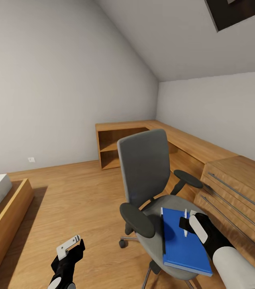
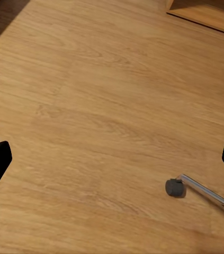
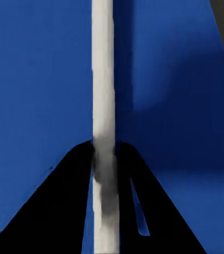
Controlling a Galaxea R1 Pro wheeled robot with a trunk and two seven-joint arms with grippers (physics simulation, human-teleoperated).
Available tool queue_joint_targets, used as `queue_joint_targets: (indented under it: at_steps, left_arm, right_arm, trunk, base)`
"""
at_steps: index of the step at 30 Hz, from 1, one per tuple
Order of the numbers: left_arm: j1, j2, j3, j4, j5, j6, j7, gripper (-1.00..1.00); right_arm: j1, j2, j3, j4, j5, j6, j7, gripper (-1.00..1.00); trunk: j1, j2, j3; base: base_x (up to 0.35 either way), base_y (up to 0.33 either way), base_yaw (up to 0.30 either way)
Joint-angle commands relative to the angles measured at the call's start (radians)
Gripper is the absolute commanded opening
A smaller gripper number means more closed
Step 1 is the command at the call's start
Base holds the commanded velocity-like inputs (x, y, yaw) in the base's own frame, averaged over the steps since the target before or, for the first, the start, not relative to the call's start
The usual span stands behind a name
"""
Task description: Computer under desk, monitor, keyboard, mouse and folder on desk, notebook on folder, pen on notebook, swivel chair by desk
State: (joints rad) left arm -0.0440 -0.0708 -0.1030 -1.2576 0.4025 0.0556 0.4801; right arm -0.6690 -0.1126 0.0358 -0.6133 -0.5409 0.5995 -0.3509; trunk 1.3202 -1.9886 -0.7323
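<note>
The grey swivel chair (image 1: 145, 168) stands on the floor before the wooden desk (image 1: 191, 140). On its seat lies a blue notebook (image 1: 181, 243) (image 3: 37, 79); a thin dark edge along its side may be the folder (image 1: 162, 235). A white pen (image 1: 185, 214) (image 3: 102, 79) lies along the notebook's top. My right gripper (image 1: 186, 224) (image 3: 105, 159) is down on the notebook, shut on the pen. My left gripper (image 1: 72, 245) (image 2: 112, 159) hangs open over bare floor beside the chair. Computer, monitor, keyboard and mouse are out of view.
A wooden drawer unit (image 1: 239, 180) with metal handles stands close to the chair's right. An open shelf (image 1: 113, 148) sits under the desk's far end. A bed frame (image 1: 3, 216) lies at the left. A chair caster (image 2: 175, 187) rests on the floor.
</note>
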Motion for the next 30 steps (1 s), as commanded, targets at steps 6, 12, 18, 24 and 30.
queue_joint_targets:
  at_steps: [6, 12, 18, 24, 30]
  left_arm:
    - [0.000, 0.000, -0.001, -0.002, 0.004, 0.004, 0.006, 1.00]
    - [0.000, 0.000, -0.001, -0.002, 0.003, 0.004, 0.006, 1.00]
    - [0.000, 0.000, -0.001, -0.002, 0.003, 0.003, 0.006, 1.00]
    - [0.000, -0.005, -0.010, 0.000, 0.001, 0.004, 0.008, 1.00]
    - [0.000, -0.007, -0.039, 0.001, -0.001, 0.004, 0.013, 1.00]
  right_arm:
    - [0.000, -0.001, 0.004, 0.032, -0.016, 0.003, -0.010, -1.00]
    - [0.000, -0.002, 0.004, 0.032, -0.016, 0.003, -0.010, -1.00]
    - [0.000, -0.002, 0.004, 0.031, -0.016, 0.003, -0.010, -1.00]
    - [0.000, -0.003, 0.003, 0.014, -0.016, 0.003, -0.009, -1.00]
    - [0.004, -0.004, 0.003, -0.116, -0.015, 0.004, -0.010, -1.00]
  trunk:
    - [0.000, 0.000, -0.001]
    - [-0.012, 0.021, 0.008]
    - [-0.035, 0.063, 0.027]
    - [-0.058, 0.105, 0.046]
    - [-0.081, 0.147, 0.065]
  base:
    - [0.000, 0.000, 0.000]
    - [0.000, 0.000, 0.000]
    - [0.000, 0.000, 0.000]
    - [0.000, 0.000, 0.000]
    - [0.000, 0.000, 0.000]
